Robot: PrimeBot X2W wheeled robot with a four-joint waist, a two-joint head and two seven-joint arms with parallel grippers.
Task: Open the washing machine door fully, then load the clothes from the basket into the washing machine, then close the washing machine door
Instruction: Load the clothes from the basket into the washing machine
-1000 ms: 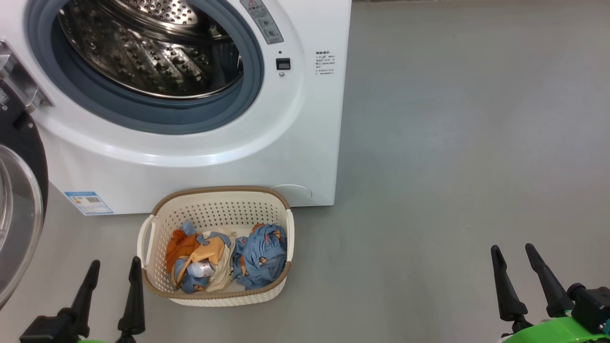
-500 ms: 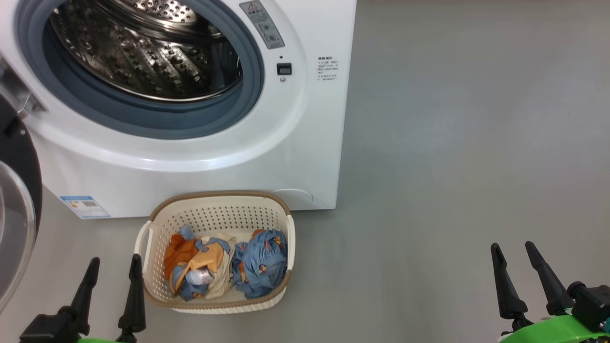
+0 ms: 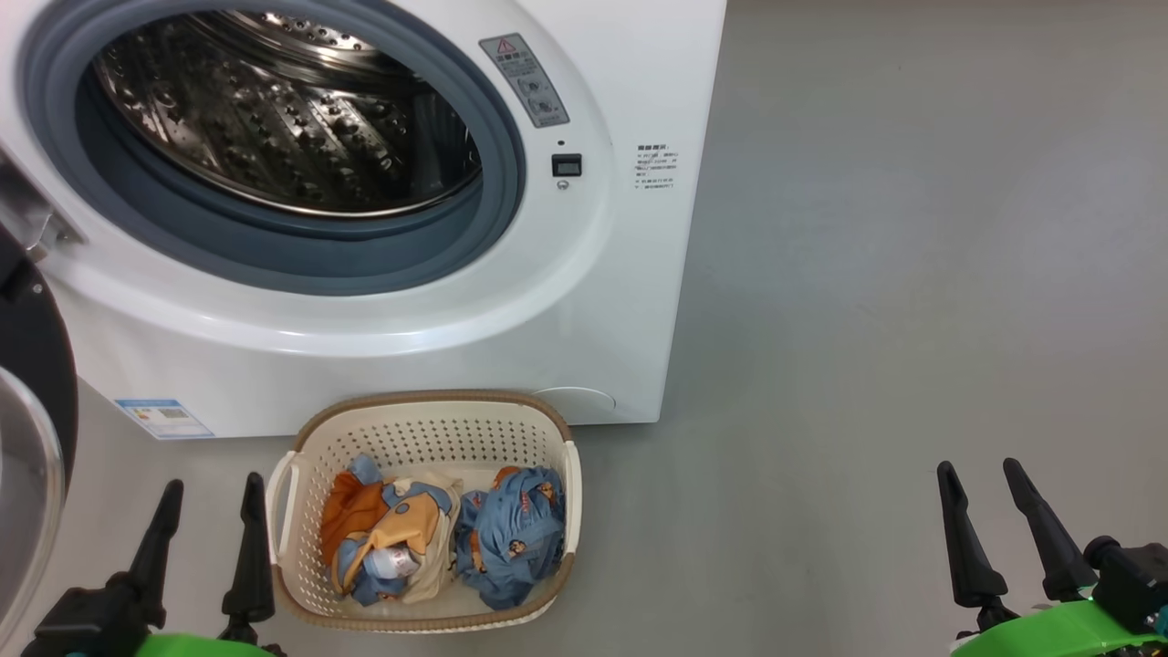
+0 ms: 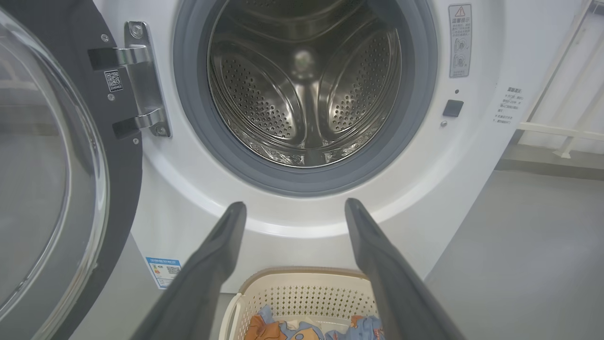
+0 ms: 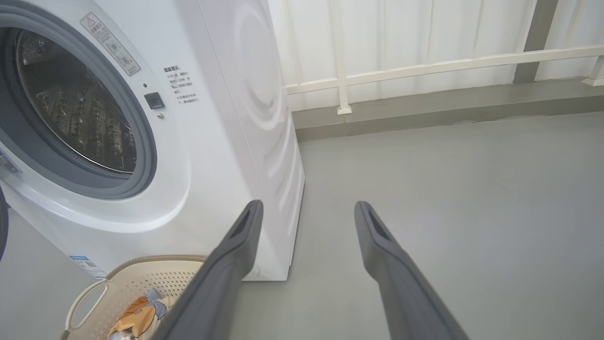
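The white washing machine [image 3: 584, 301] [image 4: 198, 198] [image 5: 222, 156] stands with its steel drum exposed. Its door [image 3: 27, 438] [image 4: 52, 179] hangs swung out at the left, black rim and clear glass showing. On the floor in front sits the cream basket [image 3: 429, 424] [image 4: 302, 293] [image 5: 141, 278] holding the clothes [image 3: 511, 534] [image 4: 278, 328] [image 5: 137, 314], blue, orange and cream pieces. My left gripper [image 3: 208, 497] [image 4: 295, 210] hangs open and empty just left of the basket. My right gripper [image 3: 981, 479] [image 5: 306, 210] is open and empty, over bare floor far to the right.
Grey floor [image 3: 912, 274] spreads to the right of the machine. A white railing [image 5: 424, 66] and pale wall panels run behind it. The door's metal hinge [image 4: 141, 85] sits at the opening's left edge.
The head camera has shifted, so the machine and basket sit lower and further right in the picture. Both grippers keep their places and stay open.
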